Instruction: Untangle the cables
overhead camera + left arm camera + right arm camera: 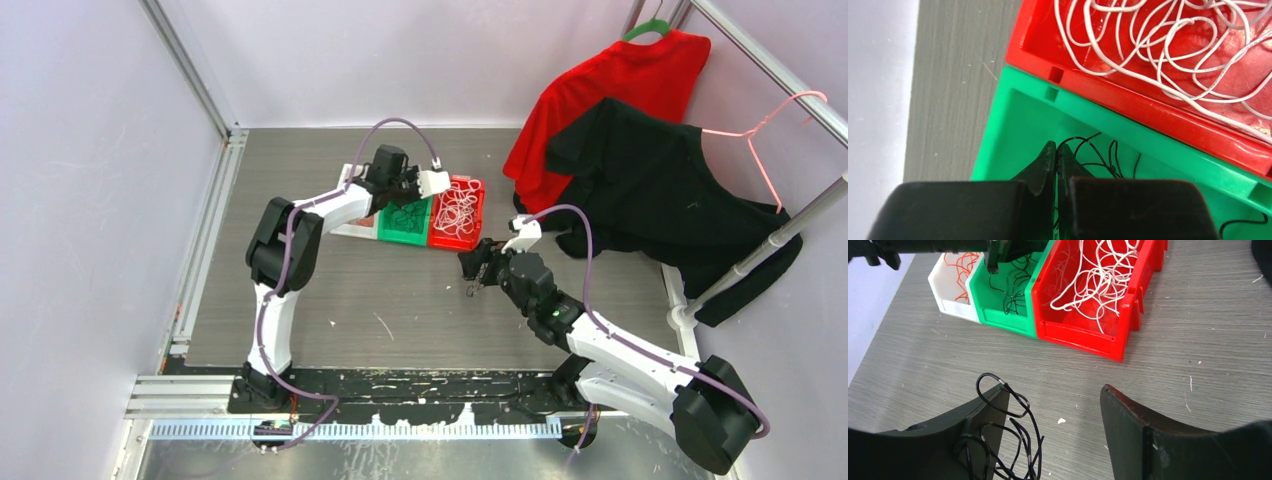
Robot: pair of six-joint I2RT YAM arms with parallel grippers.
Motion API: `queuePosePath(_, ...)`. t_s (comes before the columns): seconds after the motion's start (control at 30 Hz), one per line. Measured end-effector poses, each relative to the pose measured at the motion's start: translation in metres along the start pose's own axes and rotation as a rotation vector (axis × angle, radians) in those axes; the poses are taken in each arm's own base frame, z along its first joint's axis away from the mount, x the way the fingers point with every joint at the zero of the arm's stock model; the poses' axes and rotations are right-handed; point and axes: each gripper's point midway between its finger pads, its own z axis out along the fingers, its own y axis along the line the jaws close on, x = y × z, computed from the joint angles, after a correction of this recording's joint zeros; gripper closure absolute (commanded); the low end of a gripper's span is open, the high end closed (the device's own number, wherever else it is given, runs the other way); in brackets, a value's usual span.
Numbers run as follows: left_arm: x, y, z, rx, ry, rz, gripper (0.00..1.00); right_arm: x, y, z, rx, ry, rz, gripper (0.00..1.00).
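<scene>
Black cables in a small clump (1020, 405) hang draped over one finger of the right end effector (1054, 390). Its jaws stand wide apart with nothing between them, over the grey tabletop (1173, 380) in front of the bins. The left end effector (1055, 150) is closed tight, its tips lowered into the green bin (1018, 115). Thin black strands (1098, 160) curl right at those tips, but I cannot tell if one is pinched. The red bin (1083, 335) touches the green one and holds loose white cables (1093, 280). On the green bin's other side, the white bin (953, 307) holds orange cables (955, 265).
</scene>
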Motion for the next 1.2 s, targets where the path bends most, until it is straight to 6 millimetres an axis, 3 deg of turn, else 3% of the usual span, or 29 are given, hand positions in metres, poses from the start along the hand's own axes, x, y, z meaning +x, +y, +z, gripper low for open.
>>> queuePosePath(0.07, 0.005, -0.005, 0.004, 0.012, 0.009, -0.004, 0.94, -0.002, 0.001, 0.000, -0.002, -0.003, 0.001, 0.28)
queuePosePath(0.1, 0.007, -0.007, 0.006, 0.018, 0.014, -0.007, 0.87, -0.002, 0.001, 0.000, -0.002, -0.003, 0.001, 0.28)
queuePosePath(0.17, 0.012, -0.010, 0.012, 0.030, 0.023, -0.013, 0.63, 0.000, 0.001, 0.001, 0.002, 0.003, 0.001, 0.28)
queuePosePath(0.2, 0.013, -0.011, 0.014, 0.035, 0.027, -0.012, 0.57, 0.001, 0.000, 0.002, 0.003, 0.006, 0.000, 0.28)
queuePosePath(0.3, 0.013, -0.011, 0.014, 0.053, 0.045, -0.040, 0.46, 0.003, -0.001, 0.002, 0.007, 0.013, -0.002, 0.28)
queuePosePath(0.5, -0.008, -0.006, -0.001, 0.093, 0.030, -0.074, 0.41, -0.002, 0.002, 0.003, 0.003, 0.006, 0.000, 0.28)
queuePosePath(0.63, -0.028, -0.002, -0.022, 0.125, 0.015, -0.095, 0.28, -0.007, 0.006, 0.003, -0.004, -0.006, 0.004, 0.28)
queuePosePath(0.8, -0.050, 0.014, -0.043, 0.096, -0.009, -0.082, 0.27, -0.008, 0.006, 0.003, -0.006, -0.008, 0.005, 0.28)
queuePosePath(1.1, -0.061, 0.033, -0.061, 0.048, 0.015, -0.078, 0.23, -0.016, 0.010, 0.000, -0.018, -0.030, 0.022, 0.28)
queuePosePath(1.2, -0.075, 0.042, -0.080, 0.031, 0.004, -0.089, 0.22, -0.017, 0.008, 0.001, -0.006, -0.035, 0.032, 0.28)
